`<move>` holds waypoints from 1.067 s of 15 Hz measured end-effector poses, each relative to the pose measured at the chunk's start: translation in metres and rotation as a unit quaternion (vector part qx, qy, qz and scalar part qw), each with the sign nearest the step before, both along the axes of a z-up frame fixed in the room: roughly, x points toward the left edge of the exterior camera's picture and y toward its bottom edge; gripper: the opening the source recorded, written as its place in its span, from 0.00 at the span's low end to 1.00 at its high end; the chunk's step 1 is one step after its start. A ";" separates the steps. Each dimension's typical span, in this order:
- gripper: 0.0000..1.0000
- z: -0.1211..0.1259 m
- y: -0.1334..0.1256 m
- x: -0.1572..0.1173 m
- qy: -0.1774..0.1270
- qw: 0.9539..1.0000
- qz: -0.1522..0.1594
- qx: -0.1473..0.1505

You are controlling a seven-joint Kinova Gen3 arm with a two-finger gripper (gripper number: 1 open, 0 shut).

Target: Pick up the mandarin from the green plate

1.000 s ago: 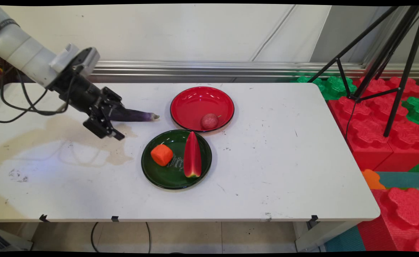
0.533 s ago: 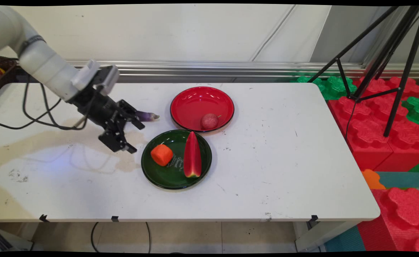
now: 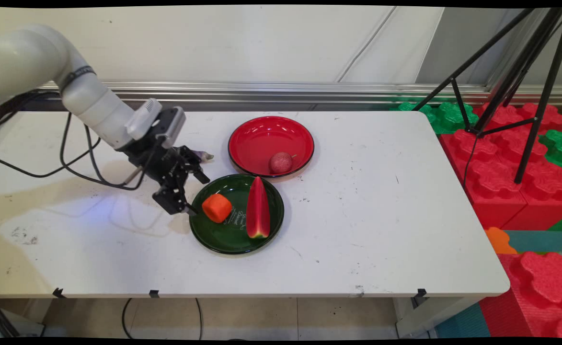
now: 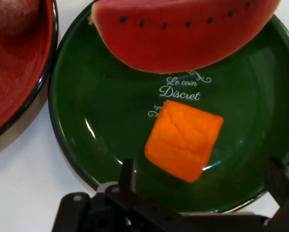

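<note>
The table (image 3: 367, 230) is white w/ a brown stain on its left part. The arm comes in from the upper left. Its black gripper (image 3: 195, 195) hangs low at the left rim of the green plate (image 3: 223, 239), right by the orange block (image 3: 217, 207). The 2 fingers are wide apart & hold nothing. In the hand view the orange block (image 4: 183, 139) sits in the gap btwn them, not touching.

Just behind the gripper, the tip of a purple eggplant (image 3: 202, 155) pokes out; the rest is hidden by the arm.

The block looks soft & light, like foam, w/ flat sides, so prob easy to pinch on 2 flat sides.

Next on the green plate is a watermelon slice (image 3: 258, 208), lying near the block, not touching it.

Behind sits a red plate (image 3: 261, 134) w/ 1 small reddish round fruit (image 3: 281, 163) in it.

Far right: red & green big blocks (image 3: 501, 158) and a black tripod (image 3: 525, 72).
</note>
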State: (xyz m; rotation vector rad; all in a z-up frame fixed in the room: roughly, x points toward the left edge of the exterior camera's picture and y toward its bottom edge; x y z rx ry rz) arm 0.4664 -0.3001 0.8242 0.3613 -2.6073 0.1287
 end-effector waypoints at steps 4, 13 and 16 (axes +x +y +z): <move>1.00 -0.013 -0.007 -0.012 -0.009 1.000 -0.012 -0.003; 1.00 -0.027 -0.017 -0.028 -0.014 1.000 -0.023 -0.005; 0.00 -0.029 -0.019 -0.031 -0.014 1.000 -0.026 -0.005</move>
